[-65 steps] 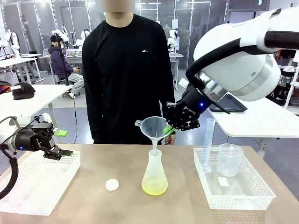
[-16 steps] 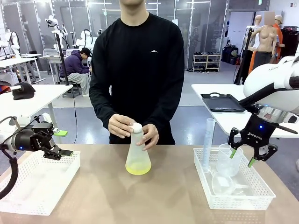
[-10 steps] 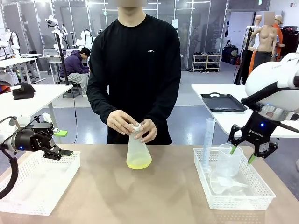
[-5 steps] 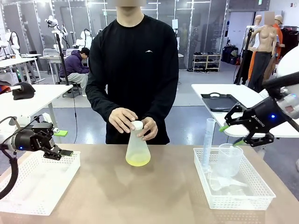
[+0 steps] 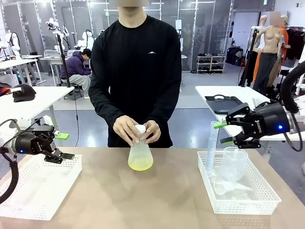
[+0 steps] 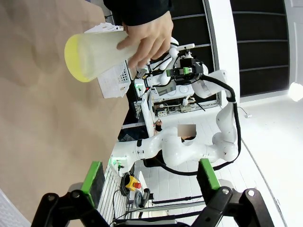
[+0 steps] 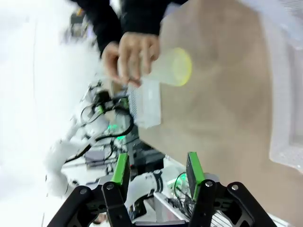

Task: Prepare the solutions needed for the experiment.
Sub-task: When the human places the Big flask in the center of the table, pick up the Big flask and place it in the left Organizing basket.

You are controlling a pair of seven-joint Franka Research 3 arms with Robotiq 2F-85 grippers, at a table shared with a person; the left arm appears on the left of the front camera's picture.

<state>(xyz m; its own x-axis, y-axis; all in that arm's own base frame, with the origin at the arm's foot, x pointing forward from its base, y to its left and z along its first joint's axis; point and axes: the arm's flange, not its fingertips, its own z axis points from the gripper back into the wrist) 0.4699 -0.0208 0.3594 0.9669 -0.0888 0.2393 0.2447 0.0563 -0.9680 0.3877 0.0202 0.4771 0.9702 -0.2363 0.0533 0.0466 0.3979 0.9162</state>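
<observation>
The person's hands (image 5: 125,130) grip the capped flask (image 5: 140,153) at the frame centre, with the solutions (image 5: 140,165) shallow at its bottom. If the cap sits loose, a tilt could spill them on the tabletop (image 5: 143,200). The left pincer (image 5: 64,146), at the left edge, is spread fully and empty. The right pincer (image 5: 223,133), at the right, is partly spread and touches nothing.

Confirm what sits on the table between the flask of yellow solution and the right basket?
Nothing. The front view shows bare tabletop between the flask holding the yellow solution and the right basket.
</observation>
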